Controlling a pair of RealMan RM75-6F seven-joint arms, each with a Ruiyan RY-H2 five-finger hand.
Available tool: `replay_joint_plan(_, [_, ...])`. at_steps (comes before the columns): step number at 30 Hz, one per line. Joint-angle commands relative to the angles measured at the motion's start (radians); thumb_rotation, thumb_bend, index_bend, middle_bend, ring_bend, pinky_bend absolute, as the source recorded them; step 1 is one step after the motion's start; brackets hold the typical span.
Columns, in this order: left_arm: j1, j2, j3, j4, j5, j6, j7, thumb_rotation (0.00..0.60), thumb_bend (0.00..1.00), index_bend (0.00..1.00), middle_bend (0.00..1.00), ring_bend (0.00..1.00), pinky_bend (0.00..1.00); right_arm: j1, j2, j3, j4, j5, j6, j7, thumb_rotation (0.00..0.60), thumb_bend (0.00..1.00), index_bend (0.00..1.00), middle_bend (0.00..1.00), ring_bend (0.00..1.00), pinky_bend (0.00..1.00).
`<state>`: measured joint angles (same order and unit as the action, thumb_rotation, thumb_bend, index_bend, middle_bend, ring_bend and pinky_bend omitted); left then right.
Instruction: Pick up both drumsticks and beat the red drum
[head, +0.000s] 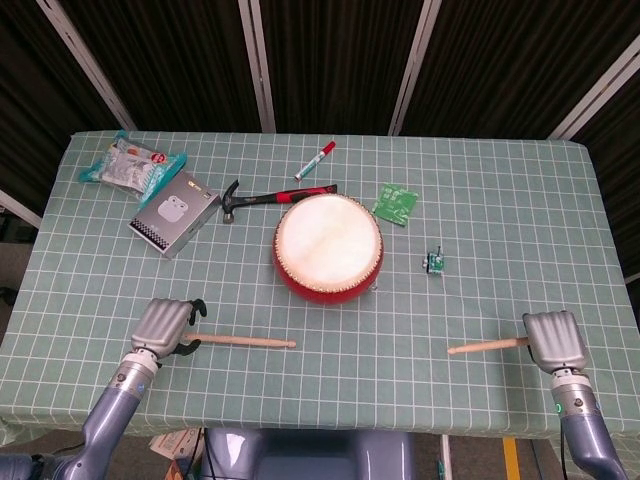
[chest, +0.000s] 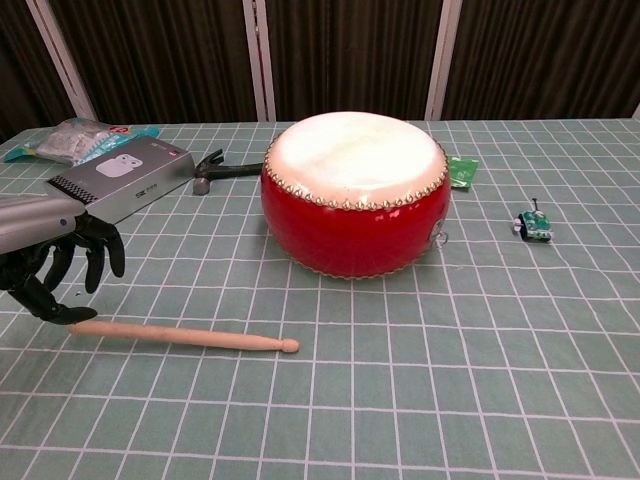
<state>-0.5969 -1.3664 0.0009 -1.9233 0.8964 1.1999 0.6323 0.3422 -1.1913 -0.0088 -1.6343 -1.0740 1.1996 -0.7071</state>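
The red drum (head: 328, 249) with its pale skin stands mid-table, large in the chest view as the drum (chest: 353, 196). One drumstick (head: 243, 342) lies flat on the cloth in front of the drum's left side, seen also as the drumstick (chest: 180, 335). My left hand (chest: 55, 265) hovers at its butt end with fingers spread, the thumb just above the wood; from above the left hand (head: 165, 324) is near the front edge. My right hand (head: 553, 340) holds the butt of the other drumstick (head: 487, 347), which points left. Its fingers are hidden beneath its back.
Behind the drum lie a hammer (head: 268, 197), a red marker (head: 315, 159), a grey earbud box (head: 173, 213), a plastic packet (head: 130, 165) and a green circuit board (head: 396, 204). A small green part (head: 434, 262) sits right of the drum. The front table edge is close to both hands.
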Motion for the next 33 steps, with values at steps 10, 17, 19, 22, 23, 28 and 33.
replay_joint_plan(10, [0.016,0.046,0.008,-0.058,0.026,-0.007,-0.029,0.600,0.16,0.24,0.27,0.34,0.50,0.004,0.013,-0.004,-0.029,0.023,-0.002,-0.044,0.600,0.48,0.46,0.52,0.58,0.43])
replay_joint_plan(17, [0.040,0.084,0.024,-0.080,0.077,0.004,-0.059,0.600,0.14,0.23,0.26,0.33,0.49,0.004,0.013,-0.005,-0.037,0.040,-0.001,-0.064,0.600,0.40,0.39,0.46,0.52,0.42])
replay_joint_plan(19, [0.047,0.094,0.027,-0.085,0.090,0.006,-0.071,0.600,0.14,0.22,0.24,0.32,0.48,0.004,0.012,-0.006,-0.040,0.043,0.001,-0.068,0.600,0.40,0.37,0.45,0.50,0.40])
replay_joint_plan(22, [0.056,0.110,0.029,-0.089,0.106,0.007,-0.087,0.600,0.14,0.20,0.23,0.30,0.45,0.006,0.014,-0.007,-0.041,0.051,0.003,-0.085,0.600,0.38,0.33,0.41,0.45,0.35])
replay_joint_plan(23, [0.061,0.116,0.030,-0.091,0.114,0.009,-0.097,0.600,0.14,0.18,0.21,0.28,0.44,0.006,0.015,-0.007,-0.043,0.056,0.004,-0.093,0.600,0.38,0.31,0.39,0.43,0.32])
replay_joint_plan(28, [0.101,0.151,0.033,-0.090,0.210,0.043,-0.187,0.600,0.14,0.07,0.10,0.16,0.29,0.001,0.030,0.009,-0.061,0.056,0.036,-0.083,0.600,0.38,0.22,0.30,0.33,0.25])
replay_joint_plan(33, [0.179,0.179,0.058,-0.012,0.406,0.154,-0.312,0.600,0.14,0.02,0.01,0.07,0.19,-0.040,0.065,0.043,-0.102,-0.018,0.117,0.076,0.600,0.38,0.09,0.19,0.22,0.20])
